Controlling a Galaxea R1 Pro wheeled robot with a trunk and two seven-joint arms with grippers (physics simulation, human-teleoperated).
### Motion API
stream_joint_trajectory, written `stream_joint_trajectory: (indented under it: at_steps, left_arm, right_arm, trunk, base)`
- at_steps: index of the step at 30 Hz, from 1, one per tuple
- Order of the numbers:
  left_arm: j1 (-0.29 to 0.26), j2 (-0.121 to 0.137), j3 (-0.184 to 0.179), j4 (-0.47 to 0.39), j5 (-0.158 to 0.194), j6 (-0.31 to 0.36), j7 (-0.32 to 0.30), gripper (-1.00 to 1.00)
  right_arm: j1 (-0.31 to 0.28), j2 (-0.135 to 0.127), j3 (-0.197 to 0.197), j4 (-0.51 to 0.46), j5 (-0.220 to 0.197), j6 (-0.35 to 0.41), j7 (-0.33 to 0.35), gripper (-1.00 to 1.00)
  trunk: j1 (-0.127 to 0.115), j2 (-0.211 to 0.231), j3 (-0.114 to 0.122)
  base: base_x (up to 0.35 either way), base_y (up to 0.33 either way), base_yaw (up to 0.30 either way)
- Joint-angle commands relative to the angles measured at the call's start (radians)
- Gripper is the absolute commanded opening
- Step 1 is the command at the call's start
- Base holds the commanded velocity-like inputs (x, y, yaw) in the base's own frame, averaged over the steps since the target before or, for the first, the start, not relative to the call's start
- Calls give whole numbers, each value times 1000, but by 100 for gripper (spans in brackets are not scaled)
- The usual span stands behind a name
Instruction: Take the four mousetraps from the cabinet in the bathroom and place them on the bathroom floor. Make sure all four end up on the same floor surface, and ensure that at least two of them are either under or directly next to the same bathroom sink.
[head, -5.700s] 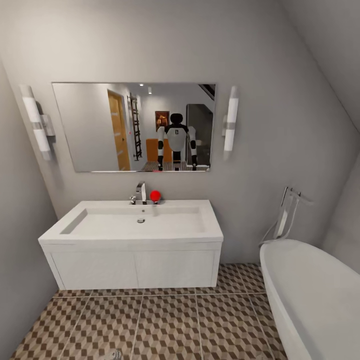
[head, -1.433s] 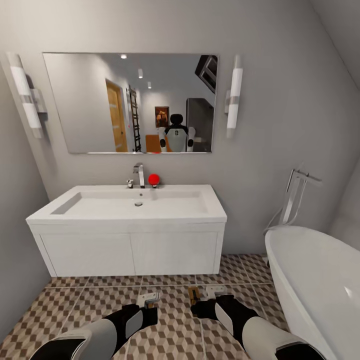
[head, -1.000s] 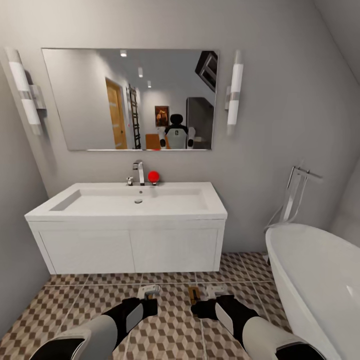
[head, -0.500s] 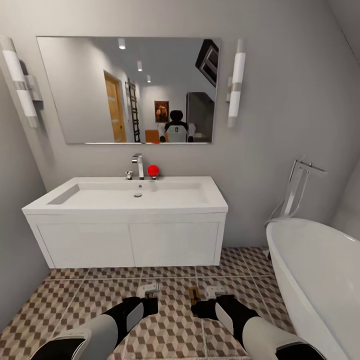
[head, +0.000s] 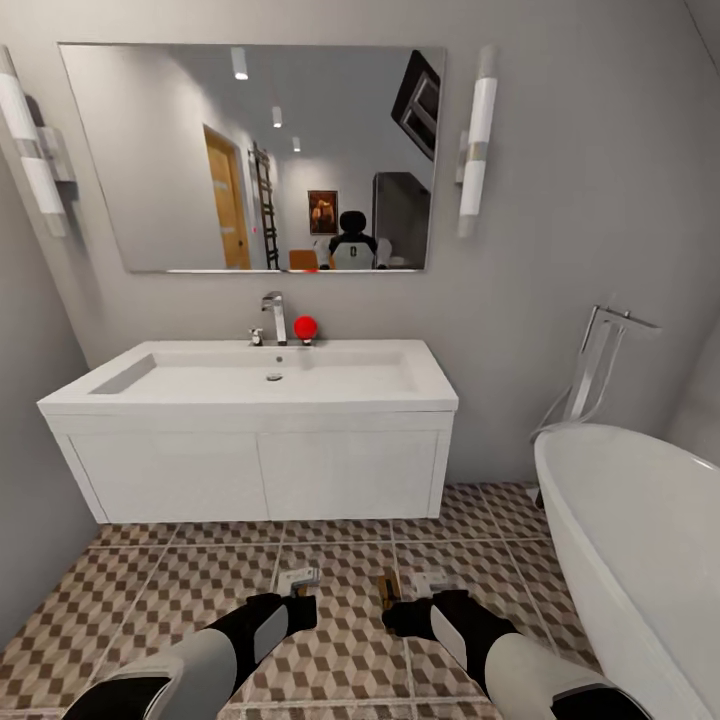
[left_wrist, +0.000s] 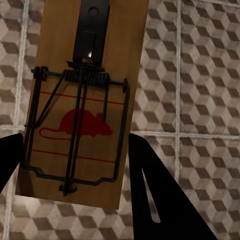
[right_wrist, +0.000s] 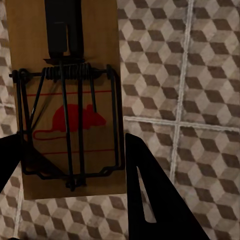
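The big white oval bathtub (head: 640, 540) sits at about four o'clock in the head view. The wide white trough sink (head: 250, 385) on its white two-door unit is up at twelve o'clock, and the floor of small brown, beige and white cubes (head: 150, 600) runs below it at six o'clock.

Each arm carries one trap. The left gripper (head: 298, 582) at seven o'clock has its jaws clamped on a flat tan wooden mousetrap with dark wire and a red mouse mark (left_wrist: 80, 100). The right gripper (head: 410, 585) at five o'clock is clamped on a second mousetrap just like it (right_wrist: 70, 100). Both traps hang above the tiles, in front of the sink, not on the floor yet.

What could go wrong: if the jaws let go from up here, a trap could bounce or flip and slide away from the sink, or the wire could snap shut
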Motion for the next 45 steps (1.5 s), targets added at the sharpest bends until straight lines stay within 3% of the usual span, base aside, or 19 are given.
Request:
stream_joint_trajectory:
  at_steps: [1, 8, 27, 45]
  left_arm:
    - [0, -1, 6, -2, 5, 11, 6, -100]
    - [0, -1, 6, -3, 6, 48, 6, -100]
    - [0, -1, 6, -4, 5, 50, 6, -100]
    - [0, -3, 5, -3, 5, 51, 6, -100]
  right_arm:
    - [0, -1, 9, -2, -13, 6, 0, -100]
    - [0, -1, 11, -1, -13, 4, -1, -100]
    - [0, -1, 14, -3, -12, 1, 0, -100]
    - [0, -1, 16, -3, -8, 1, 0, -100]
  trunk:
    - [4, -8, -6]
    - [31, -57, -39]
    - [103, -190, -129]
    - [172, -316, -191]
  base:
    - [0, 0, 0]
    - [0, 0, 0]
    - [0, 0, 0]
    - [0, 0, 0]
